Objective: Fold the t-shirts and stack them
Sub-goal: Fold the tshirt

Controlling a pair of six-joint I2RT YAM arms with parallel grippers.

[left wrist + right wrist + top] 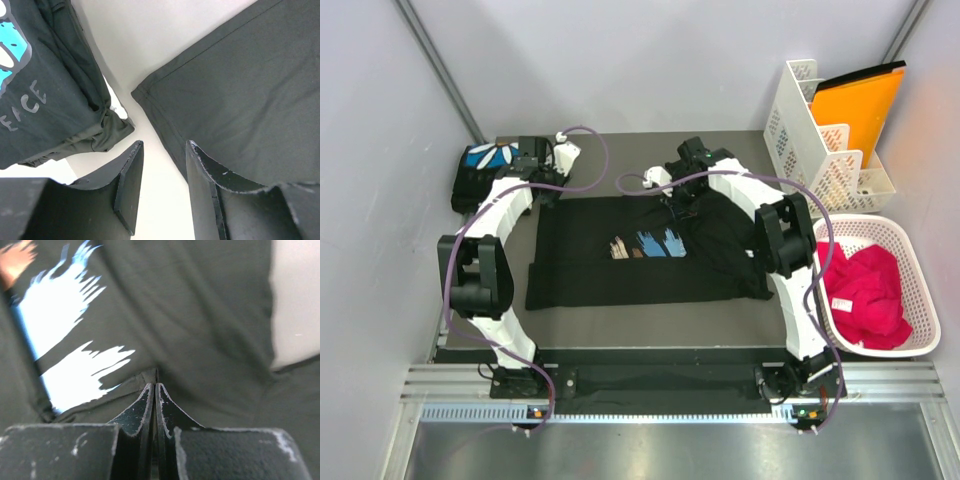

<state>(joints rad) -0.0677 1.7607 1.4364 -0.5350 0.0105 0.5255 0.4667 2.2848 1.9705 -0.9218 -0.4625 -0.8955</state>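
The spread shirt (610,275) lies print-up in the middle of the table (650,325), its right side bunched toward the right gripper (156,396), whose jaws are pressed shut on a thin ridge of cloth. That pinch looks slight. A quick pull could let it slip, or drag the whole shirt crooked. The folded shirt (480,180) sits at the far left corner. The left gripper (160,187) hangs half open and empty between the two, and could snag the folded one's edge.

table (650,325) with spread t-shirt (590,270) (and folded t-shirt (475,187))
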